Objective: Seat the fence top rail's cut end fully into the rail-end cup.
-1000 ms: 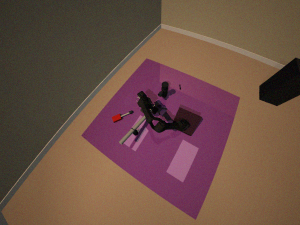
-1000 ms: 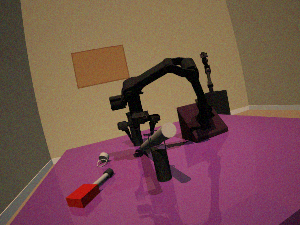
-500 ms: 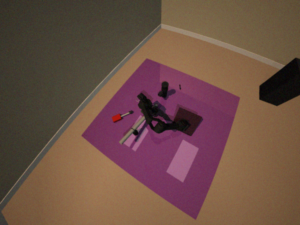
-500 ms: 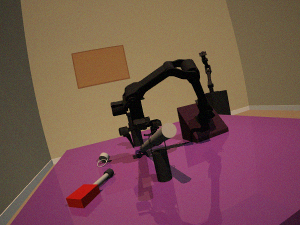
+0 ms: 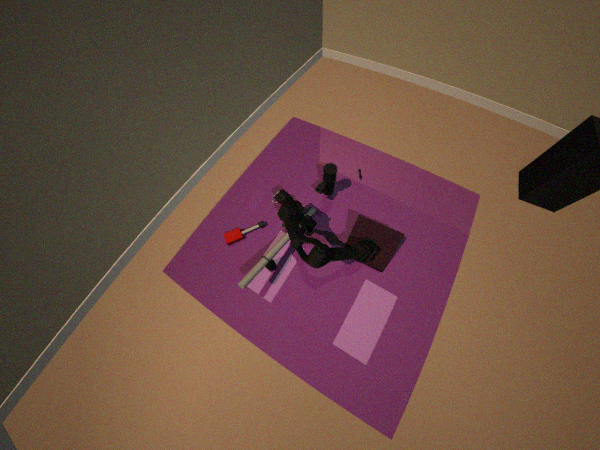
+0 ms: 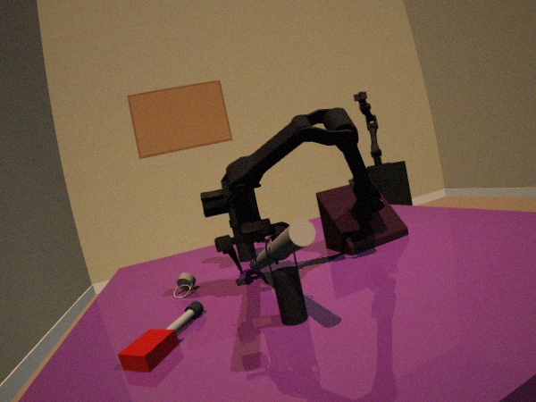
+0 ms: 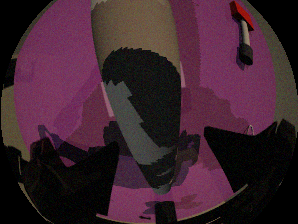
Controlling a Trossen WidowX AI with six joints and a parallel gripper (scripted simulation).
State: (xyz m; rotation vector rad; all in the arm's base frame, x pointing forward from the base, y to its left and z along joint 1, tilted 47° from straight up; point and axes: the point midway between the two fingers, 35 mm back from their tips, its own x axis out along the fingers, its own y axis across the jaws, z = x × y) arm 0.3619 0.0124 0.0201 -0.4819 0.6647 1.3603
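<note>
So the rail [image 6: 280,246] sits propped at a tilt over the short post [image 6: 290,296], and the gripper [image 6: 248,251] hangs right above its far stretch, fingers [image 6: 232,255] wide on either side. On the tabletop [image 6: 402,304], the hammer [image 6: 158,339] lies off to the left of the post, a small cup fitting [image 6: 184,282] just behind it. The arm's base block [image 6: 359,221] sits behind-right.

Top looks steeply down from afar; exterior sits low, near — wrist faces downward; all share the mat [image 5: 425,300].
</note>
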